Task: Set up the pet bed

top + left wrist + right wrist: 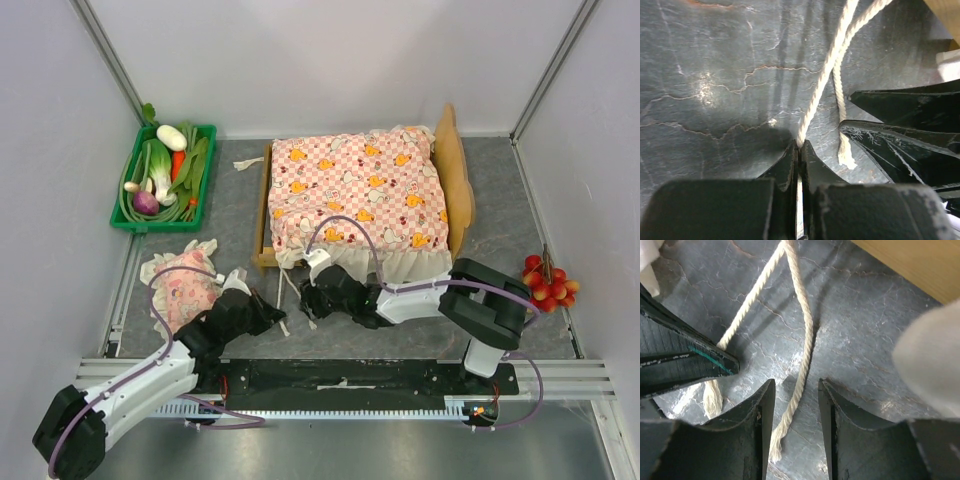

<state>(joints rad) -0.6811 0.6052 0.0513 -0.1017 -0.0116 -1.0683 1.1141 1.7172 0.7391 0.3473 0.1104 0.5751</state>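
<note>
The left pincer (pixel 799 145) is squeezed shut on a white string (pixel 813 102), so the string cannot slip away. The right pincer (pixel 796 385) is partly open. The other string (pixel 809 340) lies loose between its fingers on the table (pixel 865 355). Both strings run ahead of the pincers to the pet bed (pixel 456 170), just past them, with its mattress (pixel 350 185) on top. I think the strings are for tying.

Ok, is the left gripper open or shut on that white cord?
Shut. In the left wrist view the left gripper has its jaws pressed together, with one white cord strand pinched between them.
</note>
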